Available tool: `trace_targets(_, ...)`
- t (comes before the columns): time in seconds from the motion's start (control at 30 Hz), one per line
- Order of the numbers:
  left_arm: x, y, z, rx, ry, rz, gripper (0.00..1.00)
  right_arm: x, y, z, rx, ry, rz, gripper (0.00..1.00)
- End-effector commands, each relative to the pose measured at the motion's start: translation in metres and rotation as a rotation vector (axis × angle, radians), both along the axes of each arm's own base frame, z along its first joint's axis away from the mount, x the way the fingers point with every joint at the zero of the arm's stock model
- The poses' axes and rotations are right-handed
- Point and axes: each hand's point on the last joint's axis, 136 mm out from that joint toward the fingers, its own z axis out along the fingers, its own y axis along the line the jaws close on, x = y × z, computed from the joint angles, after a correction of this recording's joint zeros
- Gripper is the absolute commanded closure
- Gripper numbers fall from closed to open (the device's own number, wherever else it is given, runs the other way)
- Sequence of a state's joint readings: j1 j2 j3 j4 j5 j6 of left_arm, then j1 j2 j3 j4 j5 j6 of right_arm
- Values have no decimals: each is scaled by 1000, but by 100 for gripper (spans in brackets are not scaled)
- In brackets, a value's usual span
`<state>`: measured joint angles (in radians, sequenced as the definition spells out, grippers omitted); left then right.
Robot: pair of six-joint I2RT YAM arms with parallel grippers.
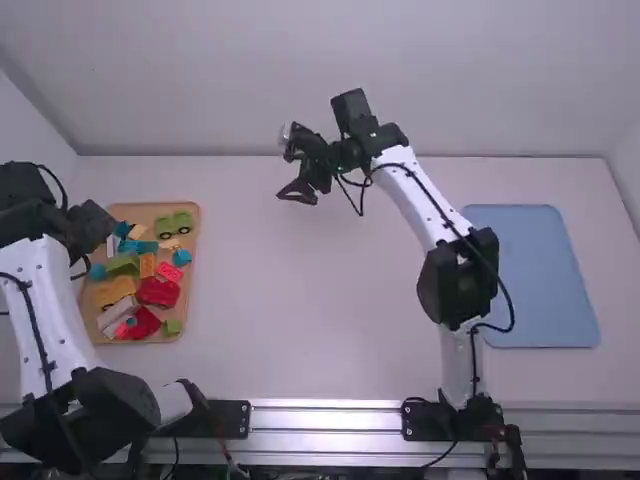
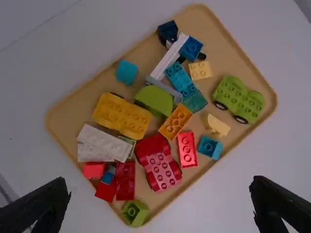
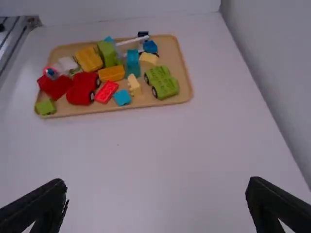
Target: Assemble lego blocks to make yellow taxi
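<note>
White and wide, the table spreads out under my two arms, with a flat blue mat on its right side and a tan tray of toy blocks on its left. Just by that tray I have my left gripper, fingers well apart, while my right gripper hangs over the far middle of the table, its fingers parted as well. What I look for on a yellow taxi, the yellow car base, lies in the tray between the white bricks and a rounded green block. Near it I see a red car with pink studs on top, and farther off a green car base close to the tray's edge. Smaller still are an orange brick, a pinkish-red brick, a pale yellow brick and, smallest of these, a light blue brick
</note>
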<state>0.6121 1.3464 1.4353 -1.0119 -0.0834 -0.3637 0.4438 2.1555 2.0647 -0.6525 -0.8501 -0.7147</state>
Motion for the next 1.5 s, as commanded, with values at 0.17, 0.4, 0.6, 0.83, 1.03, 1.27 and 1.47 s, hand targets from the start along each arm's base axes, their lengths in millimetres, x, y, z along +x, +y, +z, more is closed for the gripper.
trace_targets(0.17, 9, 8, 8, 13, -53, 43, 1, 2, -13, 21, 30, 20, -40, 1)
trace_targets(0.4, 26, 16, -26, -82, 32, 52, 1, -7, 4, 24, 38, -12, -2, 1)
trace_targets(0.6, 44, 20, -38, -172, 176, 28, 1, -10, 5, 30, 41, -29, 5, 2)
trace_targets(0.83, 85, -1, -39, -163, 223, -105, 1, -11, 6, 32, 49, -34, 10, 2)
trace_targets(1.03, 80, 14, -38, -55, 269, 7, 1, -5, 6, 32, 48, 9, -41, 2)
trace_targets(1.27, 17, 52, -64, -206, 318, 292, 1, -5, 4, 29, 32, 17, -52, 1)
trace_targets(1.47, 6, 57, -101, -280, 330, 264, 1, -5, 4, 29, 32, 16, -52, 1)
